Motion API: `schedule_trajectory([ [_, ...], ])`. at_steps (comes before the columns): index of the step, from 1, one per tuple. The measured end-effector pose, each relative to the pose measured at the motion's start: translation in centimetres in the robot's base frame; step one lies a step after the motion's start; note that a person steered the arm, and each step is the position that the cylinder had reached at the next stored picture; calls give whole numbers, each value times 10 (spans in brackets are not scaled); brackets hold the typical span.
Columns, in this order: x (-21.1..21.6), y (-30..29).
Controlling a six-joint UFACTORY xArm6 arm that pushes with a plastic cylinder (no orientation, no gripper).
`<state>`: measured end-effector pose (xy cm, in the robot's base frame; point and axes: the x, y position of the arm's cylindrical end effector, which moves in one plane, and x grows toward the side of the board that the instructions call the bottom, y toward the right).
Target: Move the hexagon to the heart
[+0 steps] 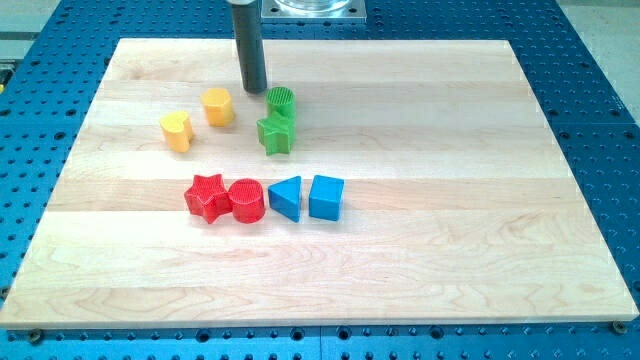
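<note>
My tip [254, 88] is a bare rod end with no fingers to open or close, so it grips nothing; it rests on the wooden surface [420, 120] and touches no block. The yellow hexagon [218, 106] lies just beside it, toward the view's left and slightly toward the view's bottom. Beyond the hexagon, further left and lower, sits the yellow heart [176, 131], near the hexagon but apart from it. So tip, hexagon and heart fall roughly on one slanting line, with the tip already on the hexagon's far side from the heart; I judge that a push toward the view's lower left would carry the hexagon that way. Just right of the hexagon's neighbourhood, on the tip's other side, stand a green cylinder [282, 100] and a green star [276, 132], touching. Well below the hexagon lies a row: red star [207, 197], red cylinder [247, 199], blue triangle [287, 197], blue cube [326, 197].
</note>
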<state>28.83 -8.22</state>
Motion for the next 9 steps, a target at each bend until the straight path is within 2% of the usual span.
schedule_trajectory([
  [2,37,3],
  [3,40,2],
  [4,27,24],
  [6,17,32],
  [7,28,-13],
  [8,67,-42],
  [9,119,-42],
])
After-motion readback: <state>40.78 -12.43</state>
